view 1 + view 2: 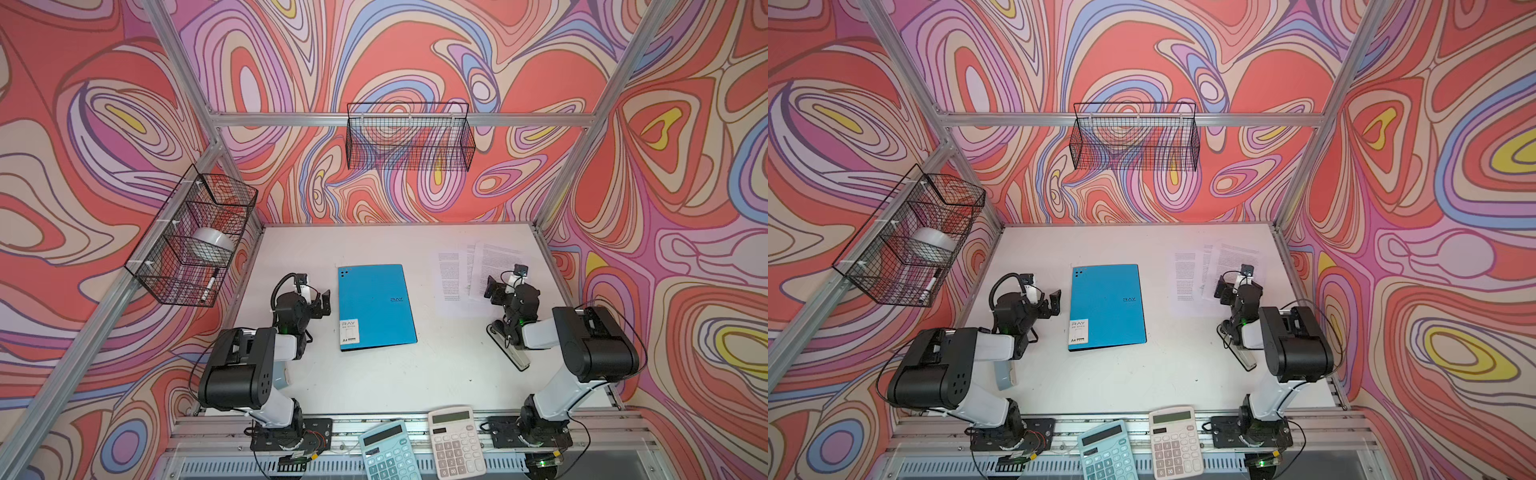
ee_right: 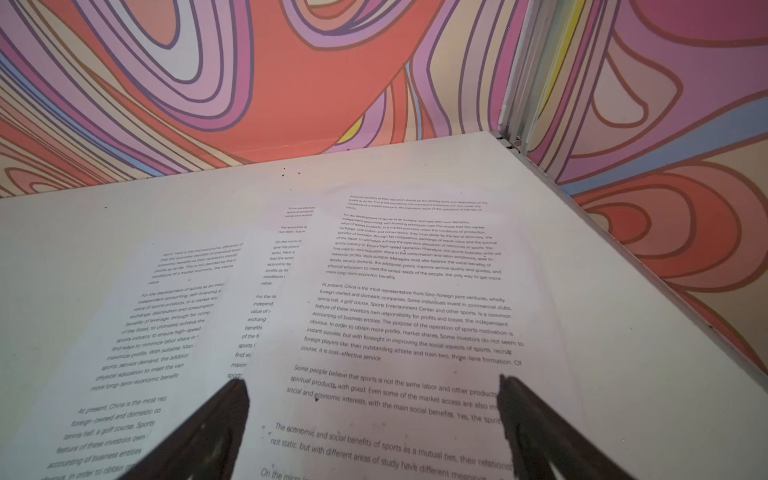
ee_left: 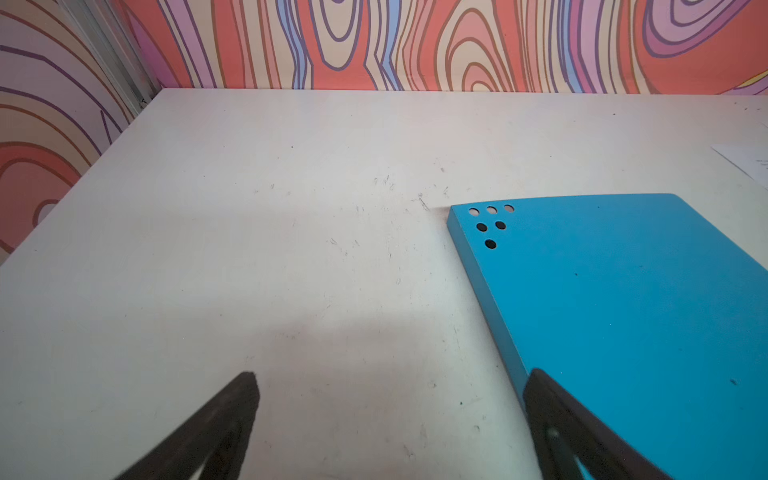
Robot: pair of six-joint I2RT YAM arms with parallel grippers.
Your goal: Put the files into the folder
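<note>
Folder (image 1: pixel 376 307): closed, bright blue, marked with a "RAY" logo and a white label; laid flat mid-table.
Files (image 1: pixel 461 274): three white sheets of dense black print, fanned and overlapped, set right of the folder toward the far right corner.
Left gripper (image 3: pixel 392 374): jaws spread wide, nothing held; placed just beside the folder's left edge.
Right gripper (image 2: pixel 372 380): jaws spread wide, nothing held; poised over the top sheet, not touching it.
Room: bare table (image 1: pixel 374 382) is seen before the folder and between folder and files.
</note>
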